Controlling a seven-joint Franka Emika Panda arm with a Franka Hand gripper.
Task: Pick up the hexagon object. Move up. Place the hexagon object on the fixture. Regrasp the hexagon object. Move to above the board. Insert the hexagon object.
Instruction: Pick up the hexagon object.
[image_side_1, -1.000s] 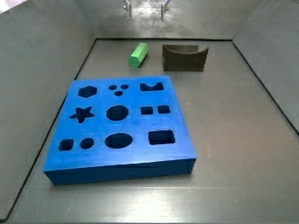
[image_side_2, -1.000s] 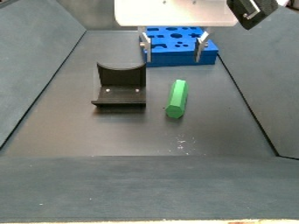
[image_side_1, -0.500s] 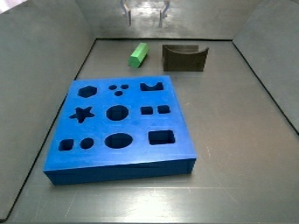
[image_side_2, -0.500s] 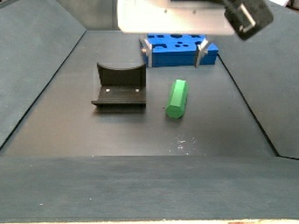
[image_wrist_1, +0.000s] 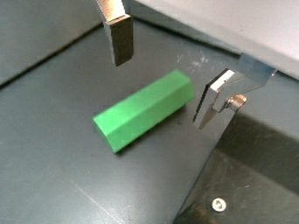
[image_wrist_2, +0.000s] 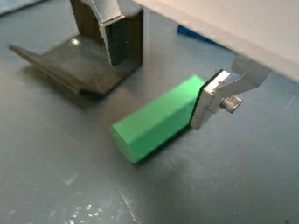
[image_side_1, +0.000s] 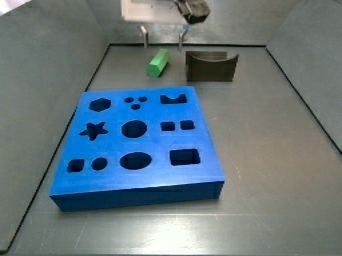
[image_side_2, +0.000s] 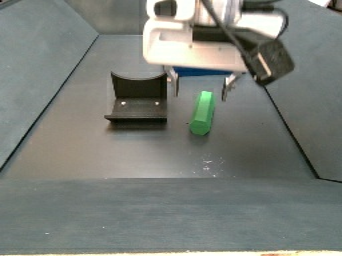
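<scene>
The hexagon object, a bright green peg (image_side_1: 158, 63), lies flat on the dark floor next to the fixture (image_side_1: 211, 66); it also shows in the opposite side view (image_side_2: 202, 112) and in both wrist views (image_wrist_1: 146, 109) (image_wrist_2: 158, 122). My gripper (image_side_1: 162, 40) hangs open just above the middle of the peg. Its fingers (image_wrist_1: 121, 39) stand wide apart on either side of the peg, not touching it (image_wrist_2: 163, 79). The fixture (image_side_2: 136, 97) is empty (image_wrist_2: 82, 57). The blue board (image_side_1: 134, 145) lies flat nearer the front in a side view.
Sloped dark walls (image_side_1: 80, 90) enclose the floor on all sides. In a side view the board (image_side_2: 201, 70) is mostly hidden behind the gripper. A blue corner of the board (image_wrist_2: 193, 33) shows in a wrist view.
The gripper has come down from the top of the side views to just above the green peg. The peg, fixture and board have not moved.
</scene>
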